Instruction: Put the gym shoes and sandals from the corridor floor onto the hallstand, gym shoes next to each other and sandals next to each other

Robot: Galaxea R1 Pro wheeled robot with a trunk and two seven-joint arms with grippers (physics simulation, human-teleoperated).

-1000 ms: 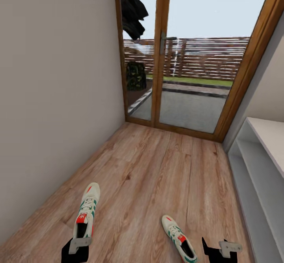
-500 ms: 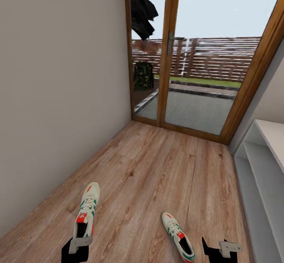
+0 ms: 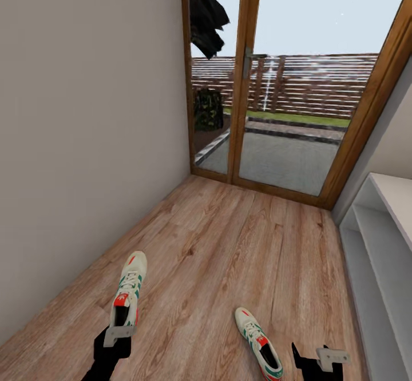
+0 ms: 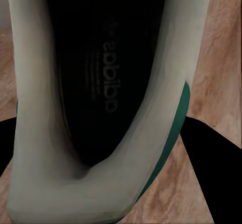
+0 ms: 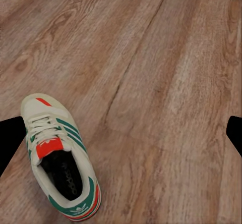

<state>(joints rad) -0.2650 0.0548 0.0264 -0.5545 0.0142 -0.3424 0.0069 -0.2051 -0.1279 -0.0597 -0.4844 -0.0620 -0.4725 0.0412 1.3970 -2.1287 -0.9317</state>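
Observation:
Two cream-white gym shoes with teal stripes are in the head view. The left gym shoe has its heel between the fingers of my left gripper, which is shut on it; the left wrist view looks straight into its dark opening, with a black finger pressed to its side. The right gym shoe lies flat on the corridor floor. My right gripper hovers open just right of it, nothing between its fingers. The hallstand runs along the right edge. The sandals are out of view.
A plain wall closes the left side of the corridor. A wood-framed glass door stands at the far end, with a patio and fence behind it. Bare planks stretch between the shoes and the door.
My left gripper has moved forward and the left gym shoe has shifted with it. Earlier, the camera turned slightly left. The right shoe and right gripper have stayed put.

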